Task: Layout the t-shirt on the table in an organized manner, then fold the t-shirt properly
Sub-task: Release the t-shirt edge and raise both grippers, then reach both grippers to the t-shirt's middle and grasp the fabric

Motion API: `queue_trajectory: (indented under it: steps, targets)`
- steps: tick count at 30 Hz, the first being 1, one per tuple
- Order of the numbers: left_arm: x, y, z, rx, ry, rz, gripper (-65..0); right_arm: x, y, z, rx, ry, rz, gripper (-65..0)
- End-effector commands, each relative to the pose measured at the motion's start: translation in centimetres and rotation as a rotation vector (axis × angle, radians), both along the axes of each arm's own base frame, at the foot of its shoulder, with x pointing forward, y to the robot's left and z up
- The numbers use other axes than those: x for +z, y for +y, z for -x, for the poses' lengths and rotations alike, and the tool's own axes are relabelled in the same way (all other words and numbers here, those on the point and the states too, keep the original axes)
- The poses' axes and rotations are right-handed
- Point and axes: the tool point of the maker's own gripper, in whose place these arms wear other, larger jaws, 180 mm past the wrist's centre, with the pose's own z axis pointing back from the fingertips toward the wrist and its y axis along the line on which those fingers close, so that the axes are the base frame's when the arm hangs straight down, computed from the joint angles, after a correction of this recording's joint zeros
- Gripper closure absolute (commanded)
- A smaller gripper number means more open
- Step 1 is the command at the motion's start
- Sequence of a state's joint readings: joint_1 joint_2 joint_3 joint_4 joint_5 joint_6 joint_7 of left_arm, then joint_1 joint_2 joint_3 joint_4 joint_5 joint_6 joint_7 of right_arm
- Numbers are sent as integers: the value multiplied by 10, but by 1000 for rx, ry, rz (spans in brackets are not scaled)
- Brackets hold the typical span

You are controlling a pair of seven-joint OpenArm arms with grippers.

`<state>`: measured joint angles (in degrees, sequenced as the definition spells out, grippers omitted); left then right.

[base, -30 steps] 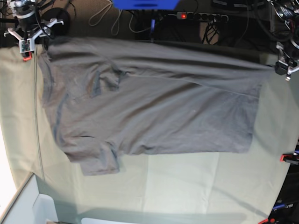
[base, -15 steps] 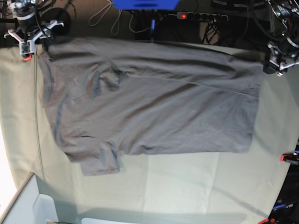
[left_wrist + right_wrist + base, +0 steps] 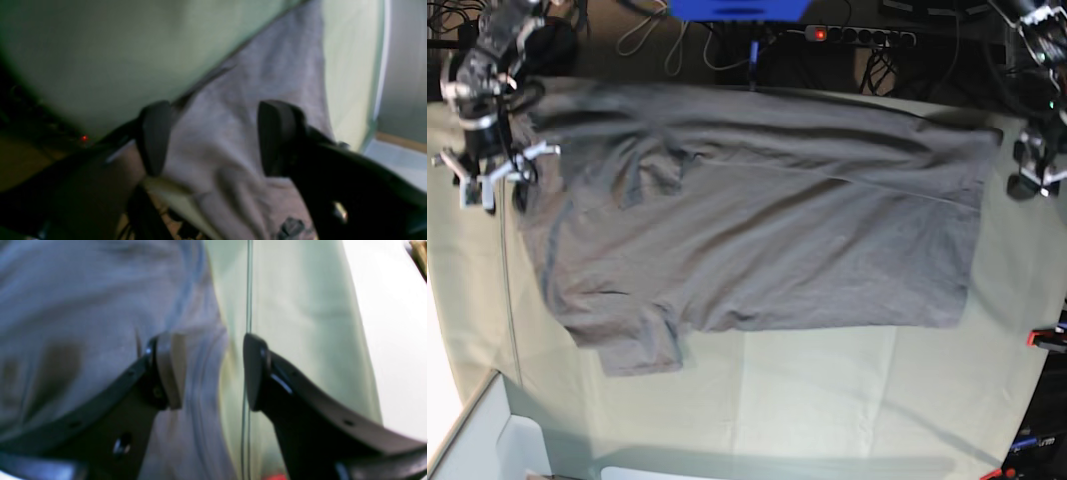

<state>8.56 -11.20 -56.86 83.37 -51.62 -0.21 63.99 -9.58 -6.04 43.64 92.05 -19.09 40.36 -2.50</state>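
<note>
The dark grey t-shirt [image 3: 757, 220] lies spread out flat on the pale green table [image 3: 827, 400], with a sleeve sticking out at the near left. My left gripper [image 3: 1030, 178] hovers just off the shirt's far right corner. In the left wrist view it [image 3: 215, 136] is open with grey cloth [image 3: 267, 76] below, not gripped. My right gripper [image 3: 489, 170] is at the shirt's left edge. In the right wrist view it [image 3: 211, 370] is open, straddling the shirt's edge [image 3: 83, 290] and the green cloth [image 3: 300, 306].
A power strip [image 3: 857, 35], cables and a blue object [image 3: 737, 8] lie beyond the table's far edge. A red clip [image 3: 1042, 338] sits at the right edge. A white box [image 3: 487, 440] stands at the near left corner.
The left gripper has let go of the shirt's far right corner and moved off it, nearer. The right gripper has moved from the far left corner nearer along the shirt's left edge.
</note>
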Motion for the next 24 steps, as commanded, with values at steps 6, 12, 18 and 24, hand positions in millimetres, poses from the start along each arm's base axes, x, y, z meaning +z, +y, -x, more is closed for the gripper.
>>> queue_trajectory:
  steps: [6, 12, 18, 24]
  targets:
    - [35, 9, -42, 9, -129, -22, -424, 17, -4, -67, -14, -87, -68, -284]
    - [59, 4, -78, 1, -222, -11, -424, -5, 4, -120, 51, 25, -139, -284]
    - [58, 1, -107, -43, -169, -160, -424, -27, 37, -164, 212, 126, -174, -285]
    - [60, 2, -121, -43, -195, -321, -424, -15, 47, -203, 236, 120, -239, -285]
